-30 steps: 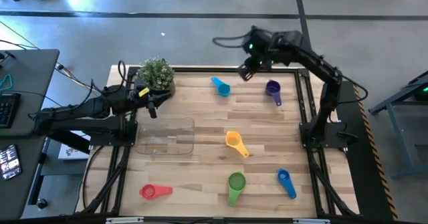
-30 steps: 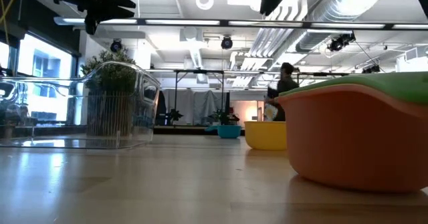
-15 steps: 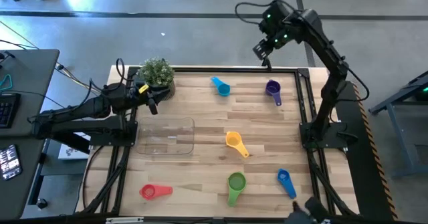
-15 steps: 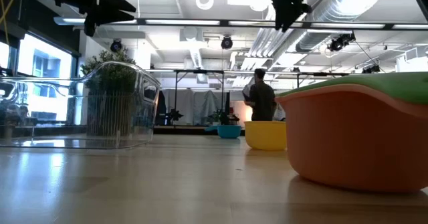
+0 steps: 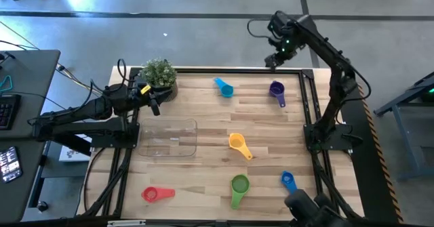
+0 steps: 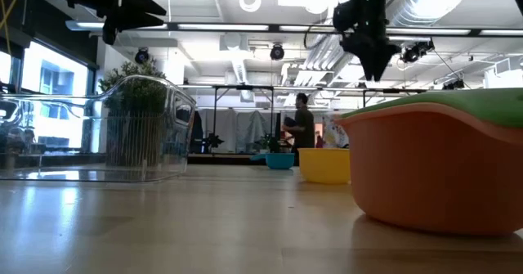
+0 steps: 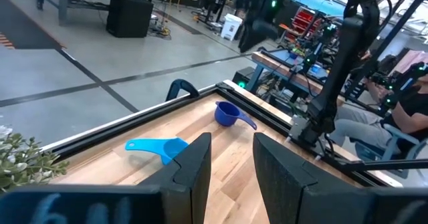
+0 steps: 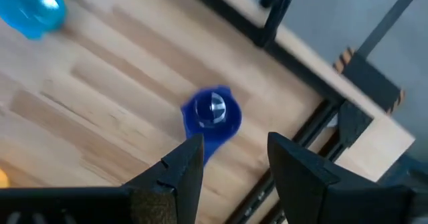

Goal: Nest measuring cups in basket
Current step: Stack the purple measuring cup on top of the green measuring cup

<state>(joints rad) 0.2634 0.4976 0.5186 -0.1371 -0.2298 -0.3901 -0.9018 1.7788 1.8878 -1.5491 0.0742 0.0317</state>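
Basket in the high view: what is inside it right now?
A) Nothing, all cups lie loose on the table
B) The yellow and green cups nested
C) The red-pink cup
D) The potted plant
A. The clear basket shows only bare wood through it, while the red-pink cup, yellow cup and green cup lie apart on the table, and the potted plant stands outside.

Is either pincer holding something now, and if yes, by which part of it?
Nothing is held. The right pincer hangs open above the purple cup, and the left pincer is open and empty near the plant.
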